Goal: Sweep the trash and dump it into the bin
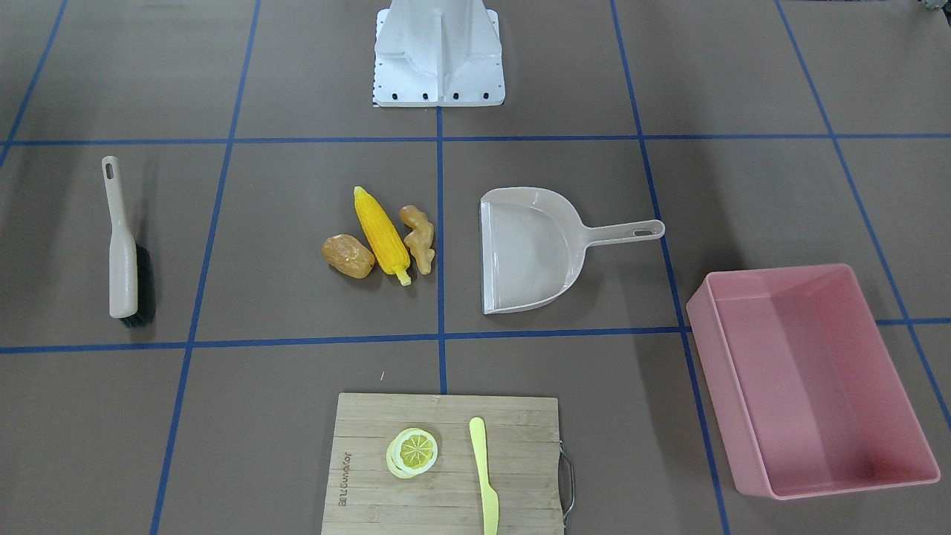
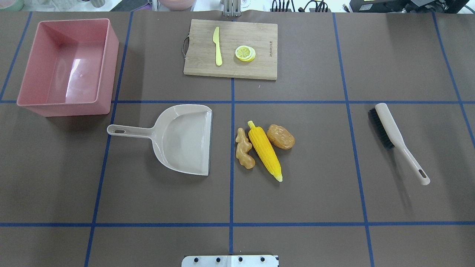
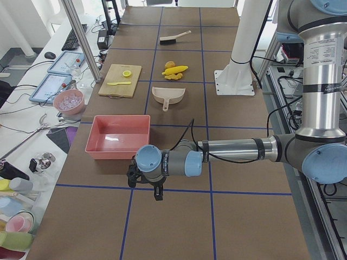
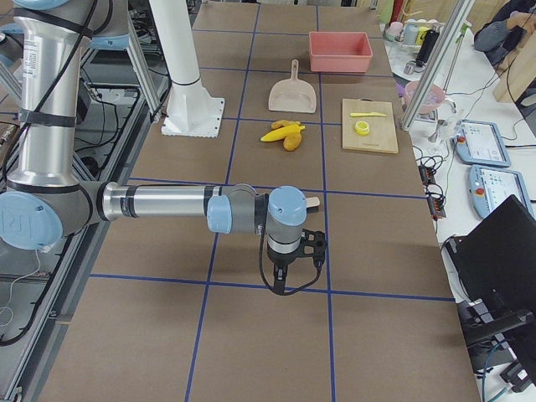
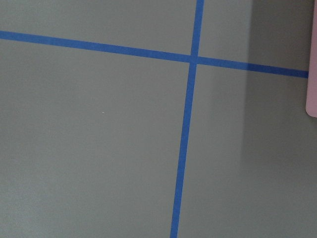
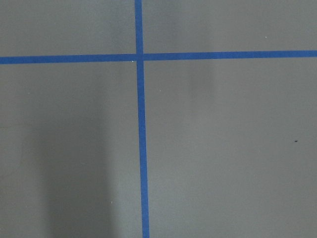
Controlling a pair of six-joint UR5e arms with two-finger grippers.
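The trash lies in a tight group mid-table: a yellow corn cob (image 1: 382,233), a brown-orange potato-like lump (image 1: 348,256) and a knobbly tan ginger root (image 1: 418,238). A beige dustpan (image 1: 527,249) rests beside them, its mouth facing the ginger. The pink bin (image 2: 66,109) stands on the robot's far left and looks empty. A beige brush (image 2: 393,137) with dark bristles lies on the robot's right. My left gripper (image 3: 145,181) hangs over bare table near the bin. Well short of the trash, my right gripper (image 4: 291,251) hovers near the brush. I cannot tell whether either is open or shut.
A wooden cutting board (image 1: 446,461) on the table's far side carries a lemon slice (image 1: 412,452) and a yellow knife (image 1: 483,475). The white robot base (image 1: 438,59) stands at the near edge. Blue tape lines grid the brown table. Both wrist views show table and tape, the left one also an edge of the pink bin.
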